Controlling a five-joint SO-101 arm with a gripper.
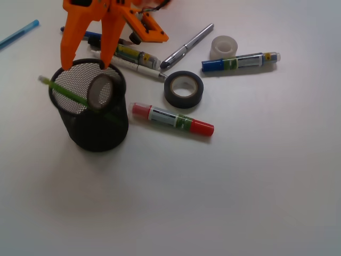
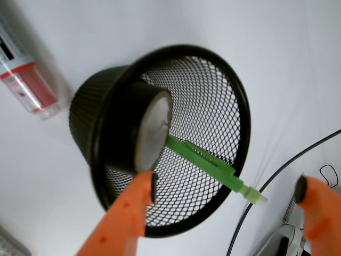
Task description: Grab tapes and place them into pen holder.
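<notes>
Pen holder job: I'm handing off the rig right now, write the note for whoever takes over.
End effector: open, above the holder's rim, holding nothing.
Pen holder: upright, with a green pen leaning in it.
Grey-faced tape: on edge inside the holder at its rim, apart from the fingers; counts as done.
Black tape: flat on the table right of the holder, above the red marker.
Whitish tape: further back right, beside the blue marker.
Left: black and whitish tapes.
</notes>
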